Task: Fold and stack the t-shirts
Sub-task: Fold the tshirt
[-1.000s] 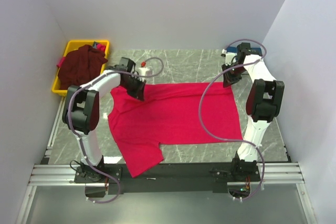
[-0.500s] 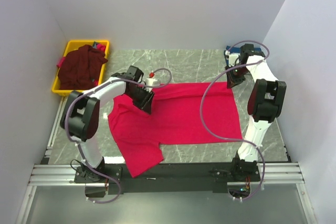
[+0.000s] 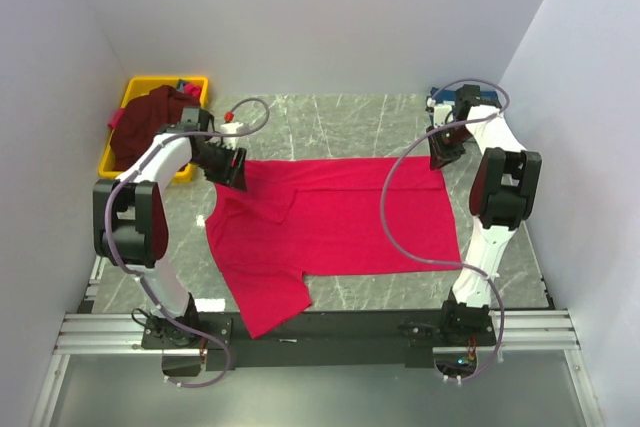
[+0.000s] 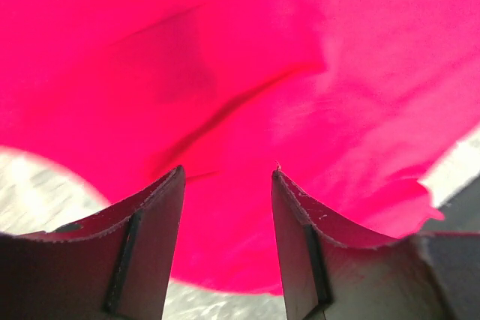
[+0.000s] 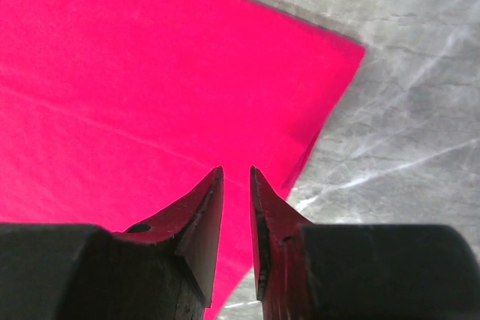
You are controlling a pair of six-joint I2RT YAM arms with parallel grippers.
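Yellow bin (image 3: pixel 150 80) at far-left corner, grey marbled table (image 3: pixel 340 117), white walls (image 3: pixel 320 17), aluminium rail (image 3: pixel 100 332).

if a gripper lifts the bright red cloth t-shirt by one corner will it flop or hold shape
Likely floppy: the bright red cloth t-shirt creases by the left gripper. Probably light, as it lies thin and flat. It may drag across the marbled table, not roll.

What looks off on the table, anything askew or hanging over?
On the red t-shirt, the near sleeve hangs over the near edge of the table. Its cloth is creased below the open left gripper. The maroon shirt sits heaped, unfolded, in the yellow bin.
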